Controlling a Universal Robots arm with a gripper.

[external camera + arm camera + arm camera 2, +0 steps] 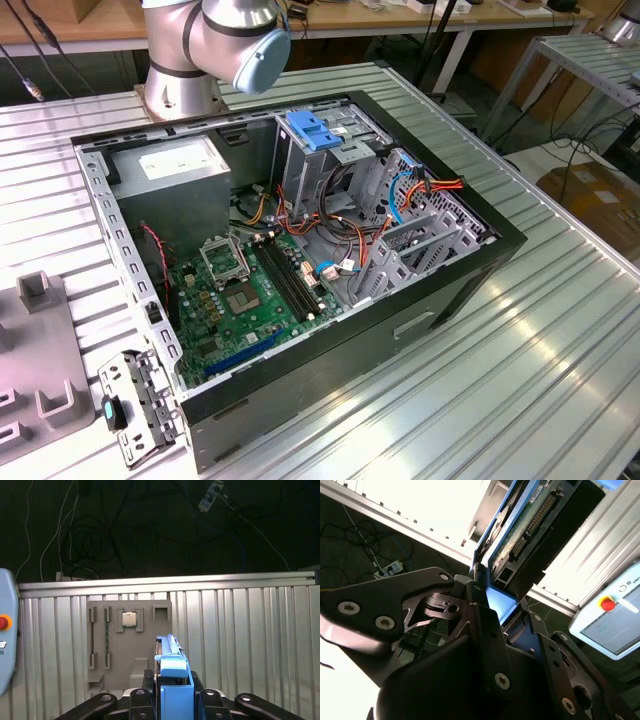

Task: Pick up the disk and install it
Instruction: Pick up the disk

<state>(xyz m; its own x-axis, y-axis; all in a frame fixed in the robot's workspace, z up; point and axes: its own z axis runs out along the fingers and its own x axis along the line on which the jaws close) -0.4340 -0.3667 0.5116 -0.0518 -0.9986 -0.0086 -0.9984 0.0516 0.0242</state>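
The disk (527,522) is clamped edge-on in my gripper (500,607), held up in the air. In the second wrist view its green circuit-board side and connector row show, framed by a blue rail. In the first wrist view the blue rail of the disk (173,672) stands between the two black fingers (149,687) of the gripper (173,696), above the ribbed metal table. The open computer case (470,275) lies on its side in the exterior view, with a grey drive cage topped by a blue slotted bracket (314,131).
Inside the case are a green motherboard (250,290), a grey power supply box (178,170) and loose orange and blue cables (400,195). A grey parts fixture (112,647) holding a chip (129,618) lies on the table. A control pendant (610,620) hangs nearby. The arm's base (190,60) stands behind the case.
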